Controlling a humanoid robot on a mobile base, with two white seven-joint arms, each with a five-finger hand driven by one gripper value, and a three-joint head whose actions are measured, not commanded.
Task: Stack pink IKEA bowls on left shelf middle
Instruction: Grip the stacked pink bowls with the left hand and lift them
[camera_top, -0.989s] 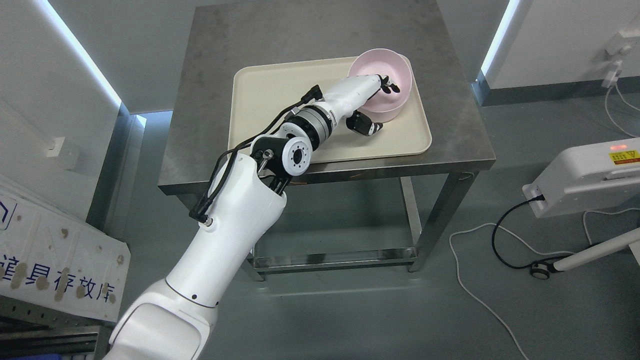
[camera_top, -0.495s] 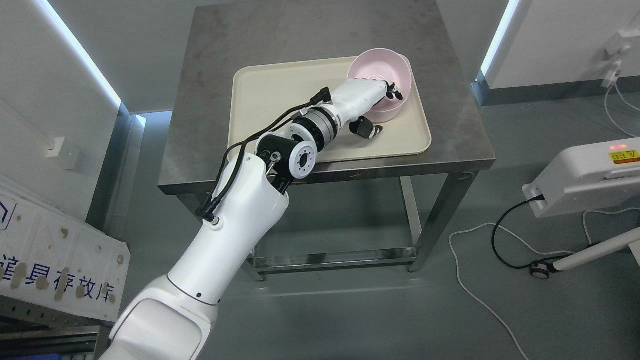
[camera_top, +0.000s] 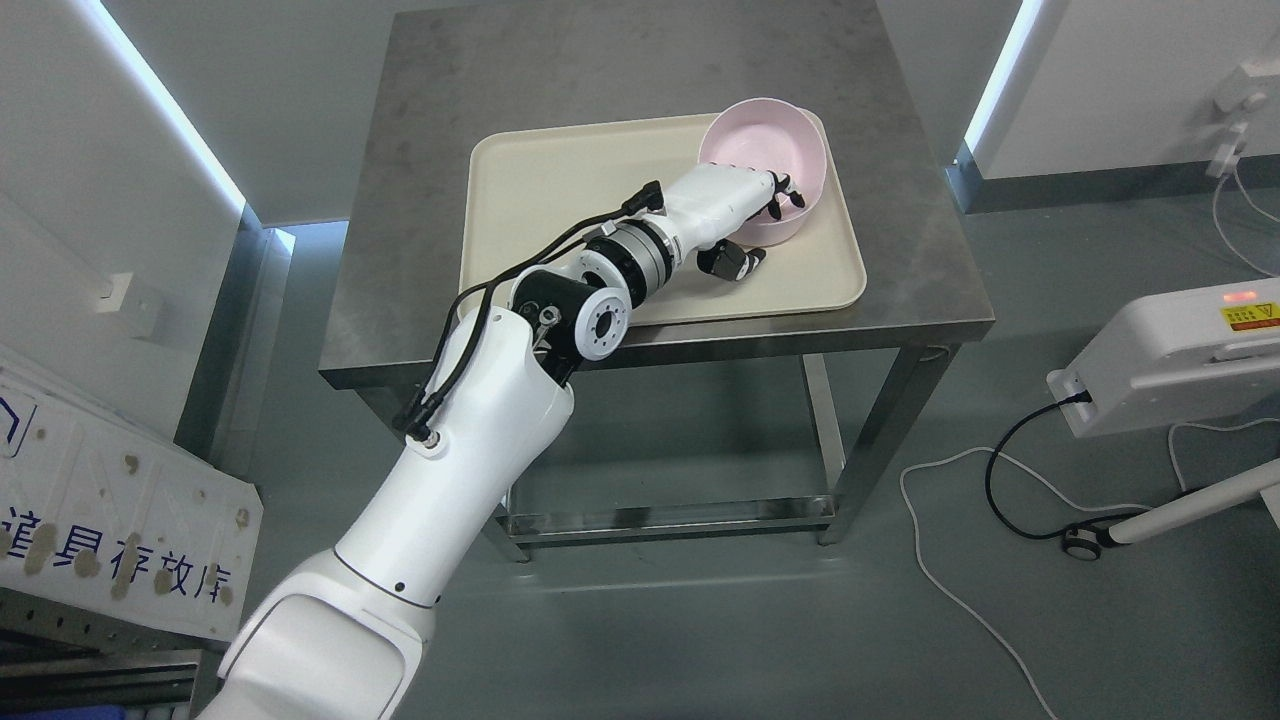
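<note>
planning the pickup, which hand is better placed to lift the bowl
Left. The left hand is already at the pink bowl on the tray, fingers over its near rim and thumb outside the wall. The right arm is not in view.

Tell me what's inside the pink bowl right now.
Only the left hand's fingers reach over the near rim into the pink bowl; the thumb sits outside. The rest of the visible inside looks bare. The hand hides the near inner wall, so that part can't be checked.
</note>
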